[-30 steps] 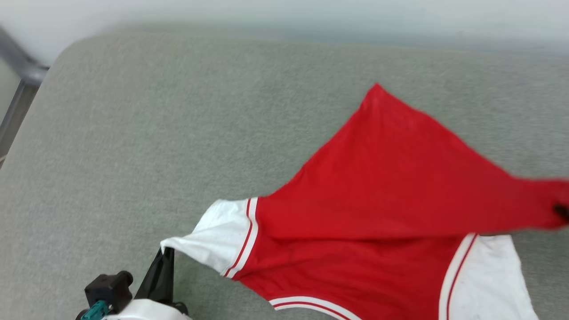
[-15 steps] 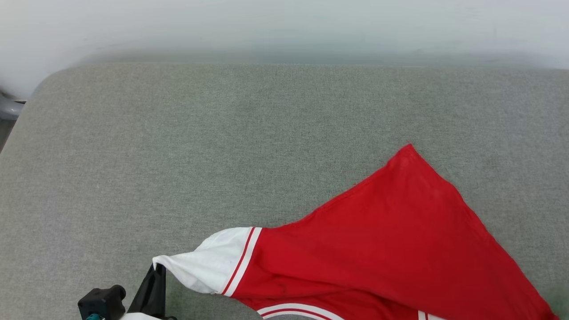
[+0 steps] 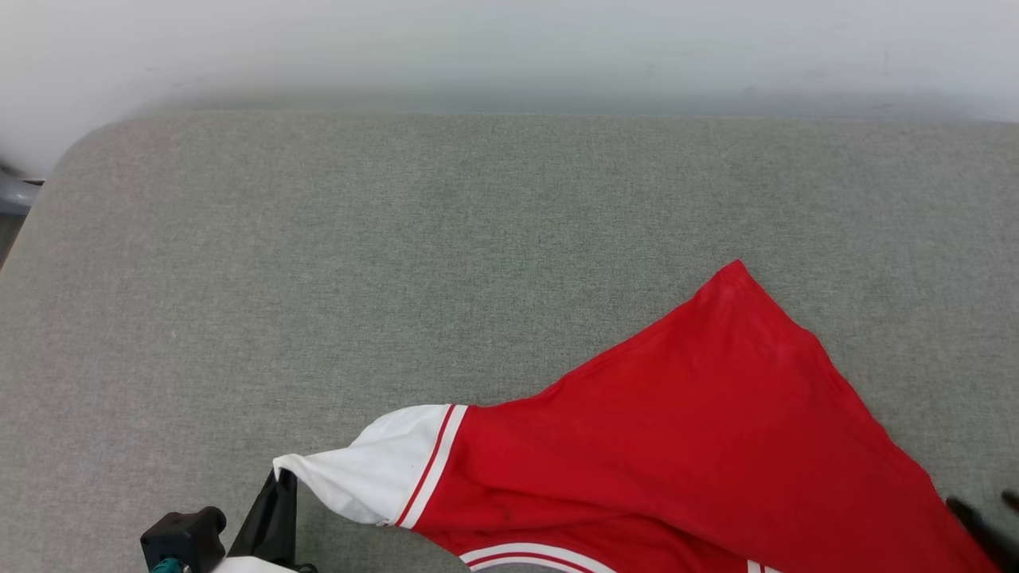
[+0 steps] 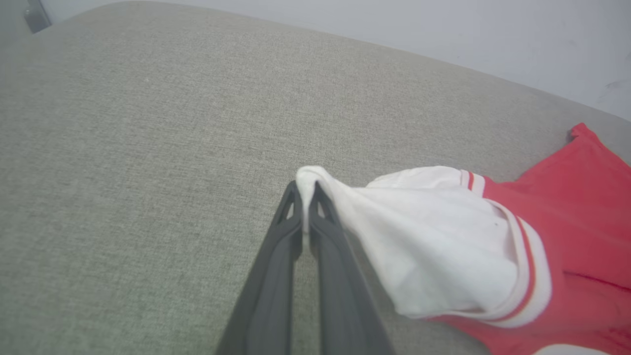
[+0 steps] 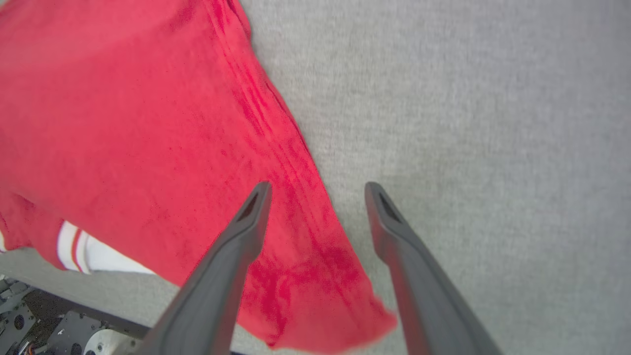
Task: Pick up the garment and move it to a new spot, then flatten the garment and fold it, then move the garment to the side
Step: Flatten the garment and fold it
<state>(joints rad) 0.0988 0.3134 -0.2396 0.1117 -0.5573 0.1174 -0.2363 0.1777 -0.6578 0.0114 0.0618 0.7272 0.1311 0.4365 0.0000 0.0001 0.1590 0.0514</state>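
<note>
Right fingers: my right gripper [image 5: 318, 187] now stands spread wide with nothing between the prongs. One prong is over red cloth, the other over bare grey. A second ago it was clamped on a red corner, stretched taut to the right edge of the head view.
Left fingers: my left gripper [image 4: 305, 190] is pinched shut on the tip of the white sleeve [image 4: 434, 246], at the lower left of the head view, same as before.
Garment: the garment [image 3: 700, 446] fills the lower right of the head view, on the grey padded surface [image 3: 398, 239]. Its red body sags into a triangle peaking at middle right.
Dropped corner: the released hem corner [image 5: 335, 315] lies slack at the bottom centre of my right wrist view.
Camera: my head view shifted too, so part of the apparent slide is not the cloth's.
Meaning: the carry looks unfinished on my right side, so a fresh grip comes next.
Concern: the sleeve hangs bunched from my left fingers, so it needs spreading before any fold.
</note>
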